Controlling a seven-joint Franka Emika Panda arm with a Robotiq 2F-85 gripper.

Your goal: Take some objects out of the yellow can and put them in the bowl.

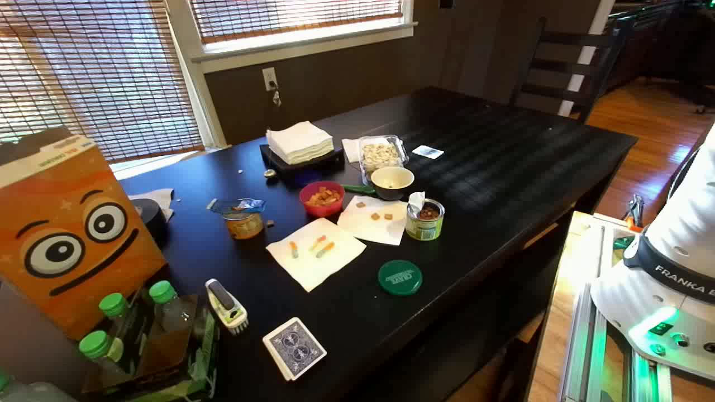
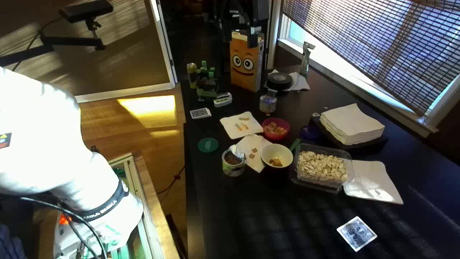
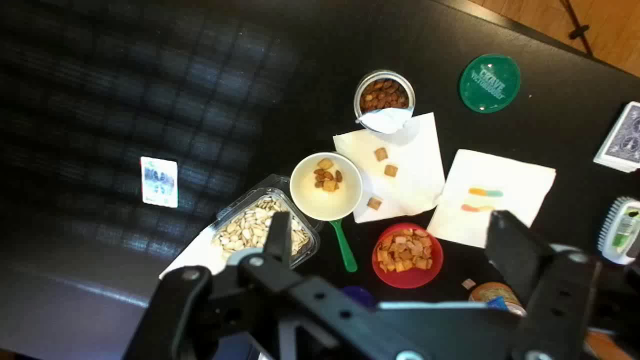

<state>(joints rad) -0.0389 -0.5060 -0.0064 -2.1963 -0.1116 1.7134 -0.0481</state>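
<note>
The yellow can (image 1: pixel 423 230) stands upright with its foil lid peeled back. It holds brown nuts and also shows in an exterior view (image 2: pixel 233 170) and the wrist view (image 3: pixel 369 78). The cream bowl (image 3: pixel 326 205) stands beside it, between the can and the seed box. It shows in both exterior views (image 1: pixel 385 178) (image 2: pixel 267 154). Several nuts and a few tan squares lie in the bowl. My gripper (image 3: pixel 391 215) is open and empty, well above the table. In an exterior view it shows high at the top (image 2: pixel 240 39).
A clear box of seeds (image 2: pixel 321 169) touches or nearly touches the bowl, and a green spoon (image 3: pixel 343 246) sticks out beside it. A red bowl of tan squares (image 2: pixel 275 136), napkins (image 1: pixel 315 268), a green lid (image 1: pixel 400 277) and an orange box (image 2: pixel 246 64) are around.
</note>
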